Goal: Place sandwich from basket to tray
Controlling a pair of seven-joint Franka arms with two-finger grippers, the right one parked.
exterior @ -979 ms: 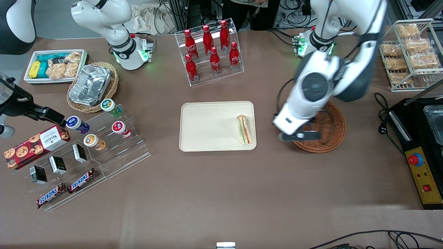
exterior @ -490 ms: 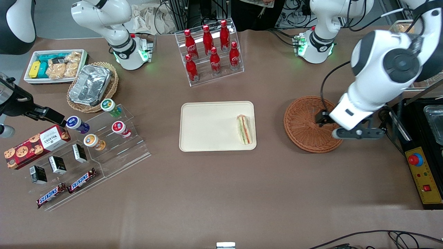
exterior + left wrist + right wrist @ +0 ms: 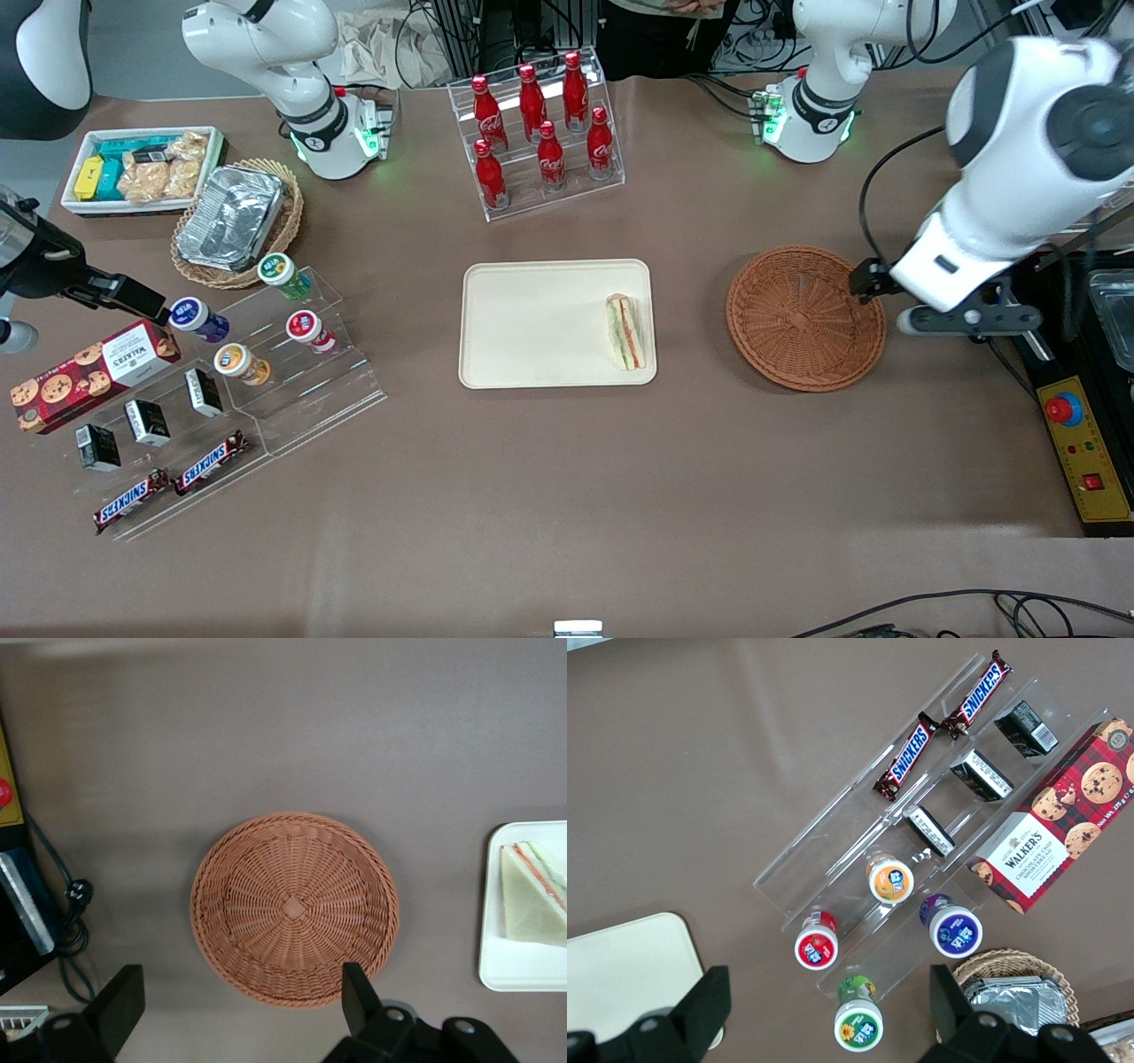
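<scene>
Sandwich on tray; gripper spread wide with nothing in it.
Sandwich (image 3: 625, 331) lies on cream tray (image 3: 532, 354), at the edge toward the working arm's end. Reddish-brown wicker basket (image 3: 804, 317), holding nothing, sits beside the tray on the table (image 3: 567, 496). Gripper (image 3: 239, 1005) hangs high over the basket rim, fingers (image 3: 357, 997) apart.

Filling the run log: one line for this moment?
sandwich: on tray | basket: empty | gripper: open, above basket's edge

Hand (image 3: 239, 1014) now off the basket (image 3: 804, 317), nearer the working arm's end.
</scene>
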